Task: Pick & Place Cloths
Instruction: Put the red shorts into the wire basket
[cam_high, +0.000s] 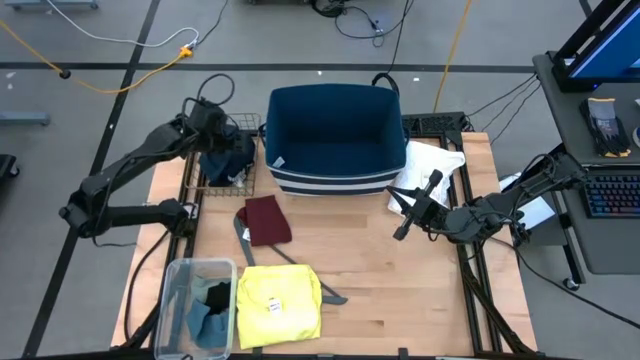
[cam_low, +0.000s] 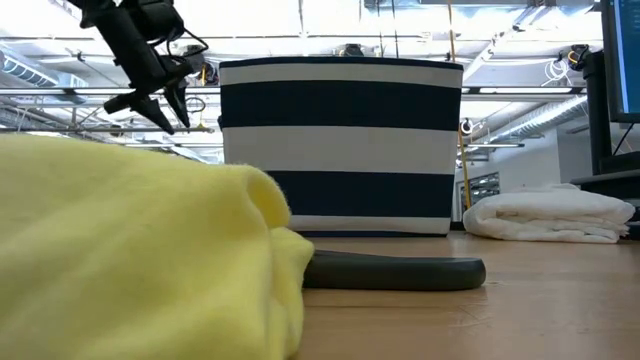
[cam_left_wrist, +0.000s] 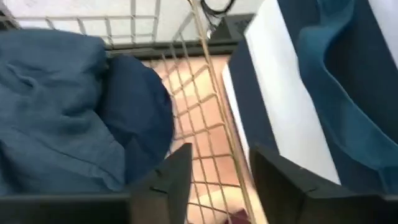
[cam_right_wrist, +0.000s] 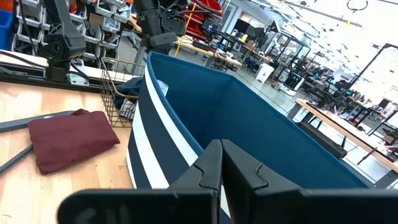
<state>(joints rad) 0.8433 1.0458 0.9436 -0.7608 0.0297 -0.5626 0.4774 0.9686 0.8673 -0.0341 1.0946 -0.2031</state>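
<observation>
A navy, white-striped bin (cam_high: 335, 135) stands at the table's far middle. Left of it, blue cloth (cam_left_wrist: 62, 106) lies piled in a wire basket (cam_high: 225, 165). My left gripper (cam_left_wrist: 224, 180) hovers open just above the basket's right part, nothing between its fingers. A maroon piece (cam_high: 268, 220) and a yellow T-shirt (cam_high: 278, 305) lie flat on the table. A white shirt (cam_high: 430, 165) lies folded right of the bin. My right gripper (cam_high: 403, 210) hangs shut in the air near the bin's right near corner, pointing level toward it (cam_right_wrist: 221, 168).
A clear tub (cam_high: 195, 305) at the near left holds black and grey-blue pieces. A thin grey hanger (cam_high: 243, 235) lies between the maroon piece and the T-shirt. Bare wood shows at the table's near right. A keyboard (cam_high: 612, 190) sits on a side desk.
</observation>
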